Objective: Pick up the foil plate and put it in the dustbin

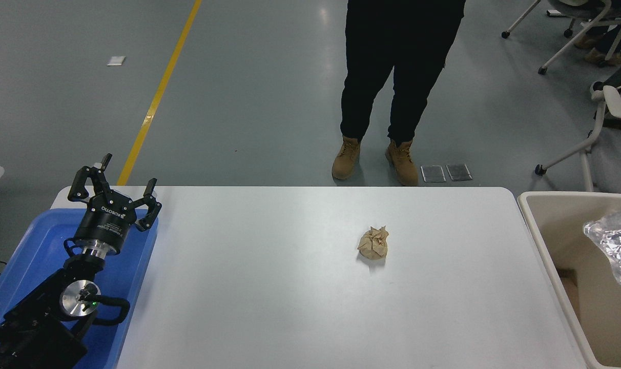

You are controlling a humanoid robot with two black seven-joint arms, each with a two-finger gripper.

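One foil plate (617, 247) is in view, cut off by the right picture edge: note its shiny silver, heavily crinkled surface with bright highlights and a rounded near corner. It sits within the opening of the dustbin (538, 231), against the bin's inner walls; you cannot tell whether it is held or loose, because whatever carries it lies outside the picture. The dustbin is beige plastic with a thick rounded rim and deep walls, and it stands just beside the right end of the white table (269, 307). Take the table as your landmark. Near its middle, slightly toward the dustbin, lies a small crumpled brown paper ball (373, 243), well apart from the bin rim. At the table's left end rests a blue tray (34, 246), and the left gripper (117, 187) is parked above it with its fingers spread apart and nothing between them. The right gripper does not appear. Beyond the table's far edge stands a person (392, 77) in dark trousers and tan boots.
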